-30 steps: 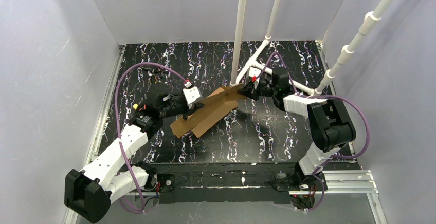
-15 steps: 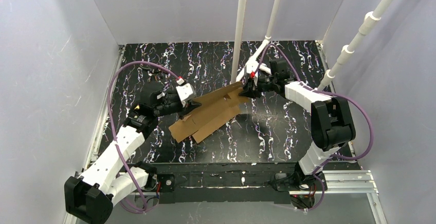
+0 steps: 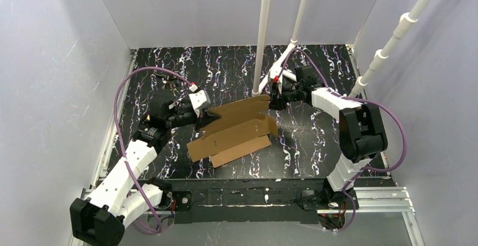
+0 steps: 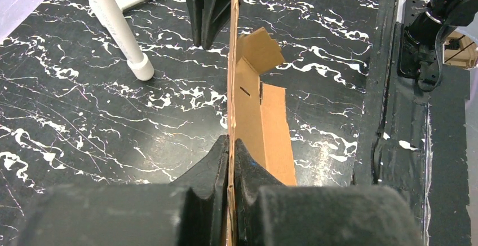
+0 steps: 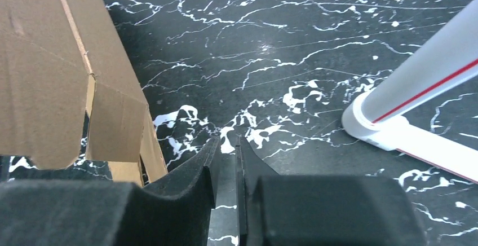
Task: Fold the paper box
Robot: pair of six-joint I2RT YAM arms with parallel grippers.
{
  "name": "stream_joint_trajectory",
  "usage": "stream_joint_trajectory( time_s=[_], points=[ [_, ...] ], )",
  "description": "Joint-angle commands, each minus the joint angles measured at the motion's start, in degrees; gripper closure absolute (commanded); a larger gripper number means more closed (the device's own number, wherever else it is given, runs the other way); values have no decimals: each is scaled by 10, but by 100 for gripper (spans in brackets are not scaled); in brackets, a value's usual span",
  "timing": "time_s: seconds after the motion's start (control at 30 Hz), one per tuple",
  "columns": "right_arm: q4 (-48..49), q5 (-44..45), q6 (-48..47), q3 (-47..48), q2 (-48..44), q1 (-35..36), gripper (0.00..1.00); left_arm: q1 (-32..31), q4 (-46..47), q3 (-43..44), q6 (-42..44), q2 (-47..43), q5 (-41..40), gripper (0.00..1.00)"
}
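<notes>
Clamping the plain paper box (image 3: pixel 239 128), left end effector (image 4: pixel 231 140); right end effector (image 5: pixel 227 142) narrowly parted.

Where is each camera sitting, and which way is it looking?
Top: high behind the robot, looking down on the table; left arm, right arm and paper box show.
Left wrist: on the left arm, looking along the left gripper, shut on the box's edge, toward the right gripper.
Right wrist: on the right arm, looking past its own fingers at table and a white pipe.
Both wrist views see the box.
</notes>
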Motion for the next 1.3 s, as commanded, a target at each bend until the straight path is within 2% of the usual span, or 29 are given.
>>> stream_joint_trajectory(
  time_s=[0.0,0.07,0.2,0.27,0.33,0.4,0.5,0.6,0.7,0.8,0.9,1.03,1.2,1.27],
  points=[
    [-49,-39,-19,21,10,-5,76,2,-6,3,4,-3,-2,100],
    [-48,-20,1,23,8,-7,68,3,-4,2,6,-5,-19,100],
    [-123,-7,25,52,-13,-30,34,2,-3,2,11,-9,-61,100],
    [-193,-11,21,74,-13,-29,26,3,3,5,9,-8,-76,100],
    [-179,11,48,53,-31,-13,19,2,9,9,2,-6,-83,100],
    [-91,71,121,-1,-55,14,19,2,15,14,-2,-8,-87,100],
    [-5,160,193,-17,-54,17,30,2,13,24,0,-10,-86,100],
    [9,169,203,-22,-62,17,29,2,9,32,0,-12,-89,100],
    [5,177,201,-20,-78,17,22,2,0,37,2,-13,-90,100],
    [3,169,201,-17,-86,17,19,2,1,36,2,-16,-91,100],
    [-26,115,176,-15,-99,12,16,2,2,30,3,-22,-100,100],
    [-25,94,159,-39,-143,9,8,3,13,20,5,-33,-119,100],
    [23,75,219,-92,-134,-19,8,2,48,9,-16,-37,-158,100],
    [127,54,301,-146,-120,-39,8,2,55,8,-30,-38,-164,100]
  ],
)
